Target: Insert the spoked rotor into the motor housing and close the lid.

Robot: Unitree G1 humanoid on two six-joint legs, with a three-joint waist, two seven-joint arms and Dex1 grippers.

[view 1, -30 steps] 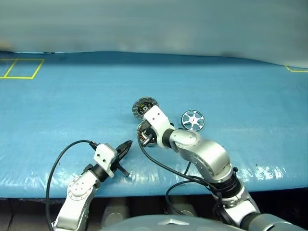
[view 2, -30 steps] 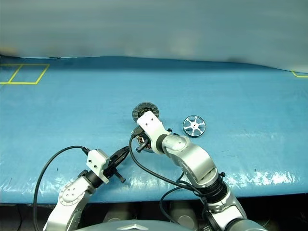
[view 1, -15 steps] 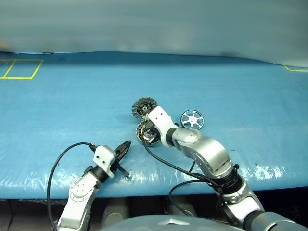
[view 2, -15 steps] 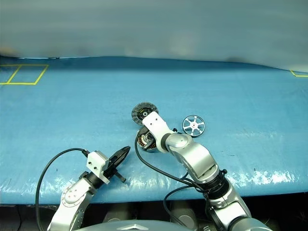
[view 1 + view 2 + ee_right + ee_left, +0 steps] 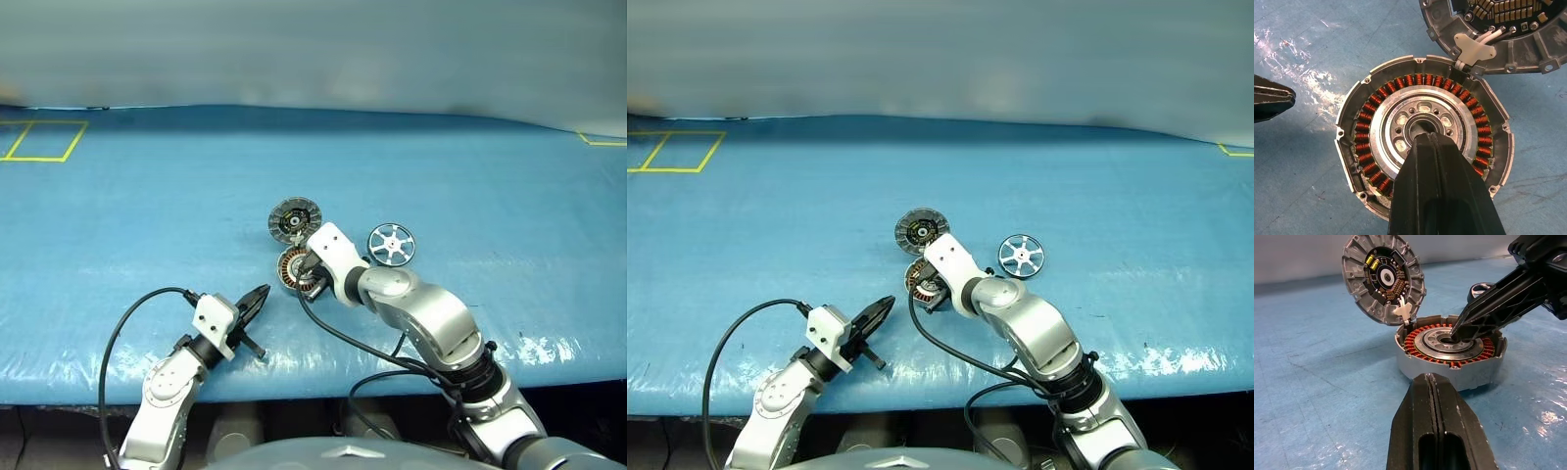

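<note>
Silver arms (image 5: 421, 313), blk fingers (image 5: 1437, 426), blk cables, prob. white wrist blocks.

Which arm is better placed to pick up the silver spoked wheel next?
Right. The right gripper, shut, sits at the hub of the grey copper-wound housing, beside the silver spoked wheel. The left gripper, also shut, hangs nearer the blue table's front edge, farther away.

The right gripper (image 5: 306, 266) points down onto the round grey metal motor housing (image 5: 292, 269). Just beyond it lies the dark-faced round lid (image 5: 294, 219); the silver spoked rotor (image 5: 391, 243) sits beside its wrist. The left gripper (image 5: 261, 297) hovers near.
</note>
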